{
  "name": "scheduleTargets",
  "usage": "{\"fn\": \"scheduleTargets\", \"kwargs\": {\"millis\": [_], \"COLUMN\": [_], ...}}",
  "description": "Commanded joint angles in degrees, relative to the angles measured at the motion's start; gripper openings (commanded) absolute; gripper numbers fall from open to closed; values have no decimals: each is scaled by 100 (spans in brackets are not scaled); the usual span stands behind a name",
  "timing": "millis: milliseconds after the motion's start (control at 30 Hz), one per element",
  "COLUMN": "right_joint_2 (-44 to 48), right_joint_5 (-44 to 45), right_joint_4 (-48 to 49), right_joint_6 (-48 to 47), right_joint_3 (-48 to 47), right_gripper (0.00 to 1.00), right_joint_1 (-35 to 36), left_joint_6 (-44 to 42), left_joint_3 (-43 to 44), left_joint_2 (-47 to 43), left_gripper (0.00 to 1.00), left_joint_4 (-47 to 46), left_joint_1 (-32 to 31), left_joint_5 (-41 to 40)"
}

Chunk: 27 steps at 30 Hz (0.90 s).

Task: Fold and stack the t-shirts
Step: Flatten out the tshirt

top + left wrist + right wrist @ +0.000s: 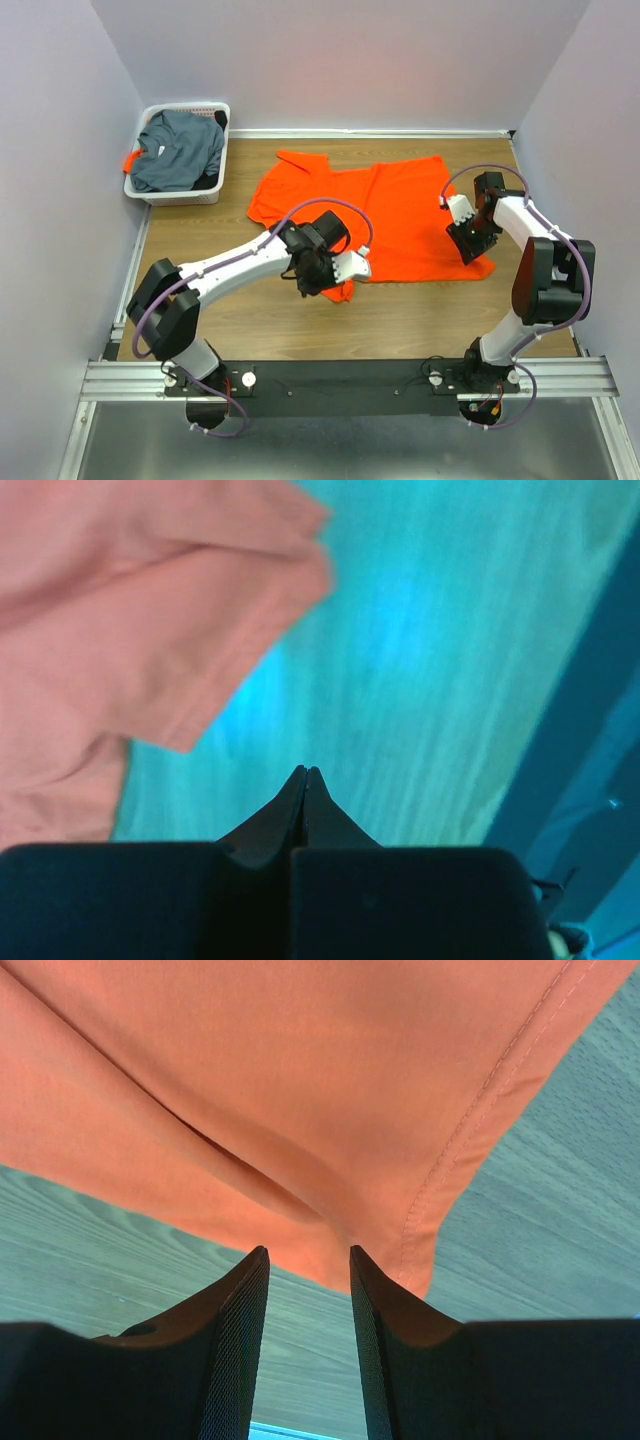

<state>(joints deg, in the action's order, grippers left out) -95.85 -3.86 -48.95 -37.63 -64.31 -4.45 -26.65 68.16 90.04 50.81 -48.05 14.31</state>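
Note:
The bright orange t-shirt (385, 205) lies spread and rumpled on the wooden table. The dark grey-blue t-shirt (180, 150) sits bunched in the white basket. My left gripper (312, 283) is at the orange shirt's near-left corner. In the left wrist view the left gripper (304, 772) is shut and empty over bare table, with the shirt's edge (130, 630) up to the left and apart from it. My right gripper (471, 250) is at the shirt's near-right corner. In the right wrist view it (308, 1255) is open, and the hemmed corner (330, 1130) lies just beyond the fingertips.
The white slotted basket (181, 196) stands at the back left against the wall. Walls close the table on the left, back and right. Bare wood (260, 320) runs along the near edge in front of the black arm rail (340, 375).

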Motion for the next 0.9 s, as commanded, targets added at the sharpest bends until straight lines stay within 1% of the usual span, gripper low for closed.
{"fn": "scheduleTargets", "kwargs": {"millis": [0,33,67,100,133,167,200,333,500,633,767,800,867], "right_joint_2": [137,120,111,85,76,84,76,111,102,67,76,58,49], "right_joint_5": [96,78,61,34,26,25,25,69,78,61,96,104,105], "right_joint_4": [52,52,43,43,43,52,52,35,52,52,43,52,52], "right_joint_6": [-87,-70,-52,-34,-26,-17,-17,-34,-34,-17,-52,-60,-69], "right_joint_3": [15,-2,-11,-11,-11,-11,-11,-28,-2,-2,-2,-11,-11], "right_gripper": [45,45,45,45,45,45,45,45,45,45,45,45,45], "right_joint_1": [23,23,23,23,23,23,23,23,23,23,23,23,23], "left_joint_6": [-165,-95,-129,-129,-103,-129,-147,-314,-524,-700,-929,-973,-1061], "left_joint_3": [-302,-356,-391,-435,-435,-409,-383,-251,-31,-92,-320,-382,-584], "left_joint_2": [-276,-303,-303,-294,-250,-207,-58,311,812,1041,1235,1235,1183], "left_gripper": [0,2,9,23,28,35,36,35,29,26,19,16,13], "left_joint_4": [326,246,185,10,-114,-289,-360,-817,-1292,-1591,-1539,-1478,-1425], "left_joint_1": [-485,-477,-468,-468,-451,-398,-380,-249,-99,-55,-81,-151,-257], "left_joint_5": [-172,-208,-252,-436,-516,-560,-587,-797,-1043,-1324,-1352,-1317,-1281]}}
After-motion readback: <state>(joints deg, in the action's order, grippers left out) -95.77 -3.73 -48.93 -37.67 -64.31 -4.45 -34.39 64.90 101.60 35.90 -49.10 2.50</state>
